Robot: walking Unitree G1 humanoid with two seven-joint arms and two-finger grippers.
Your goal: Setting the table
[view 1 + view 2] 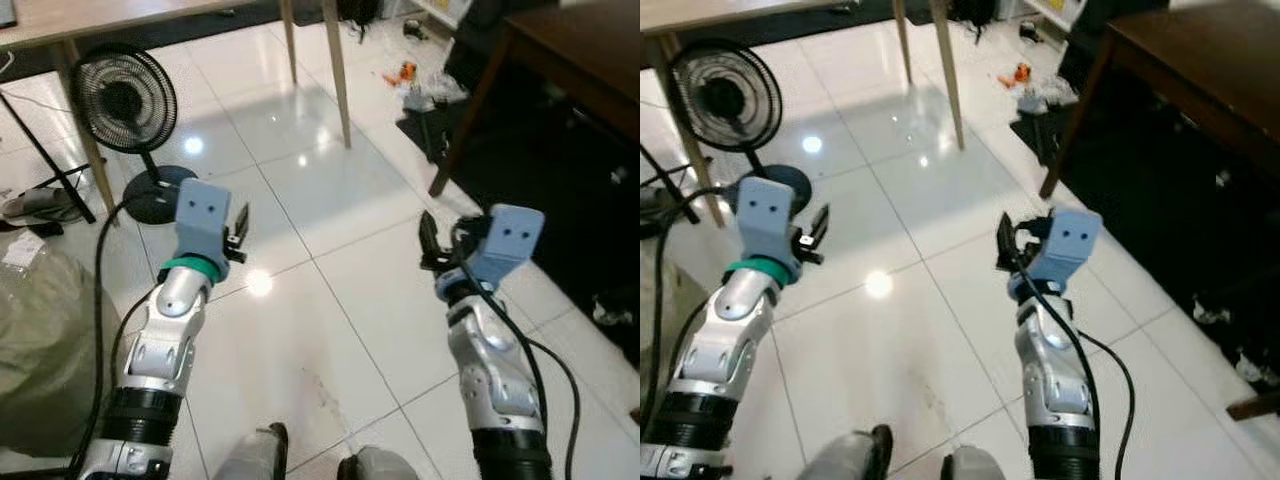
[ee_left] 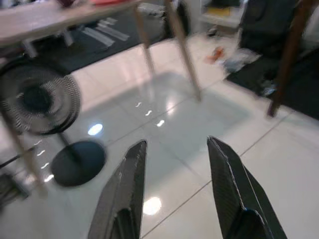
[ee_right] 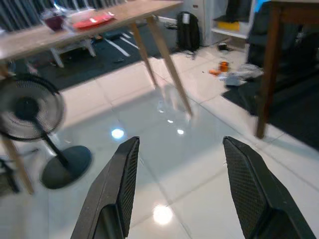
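My left gripper (image 1: 240, 228) is raised over the white tiled floor with its black fingers (image 2: 127, 189) open and nothing between them. My right gripper (image 1: 428, 243) is held at about the same height, also open and empty, fingers (image 3: 249, 184) spread wide. A light wooden table (image 3: 89, 30) stands ahead to the left, with a red flat item (image 3: 92, 20) and a dark bowl-like object (image 3: 54, 21) on its top. A dark wooden table (image 1: 580, 50) stands to the right.
A black standing fan (image 1: 125, 100) with a round base sits under the light table at left. A cloth-covered bulk (image 1: 40, 340) lies at far left. Clutter (image 1: 410, 85) lies on the floor between the tables. A dark rug (image 1: 560, 220) lies under the dark table.
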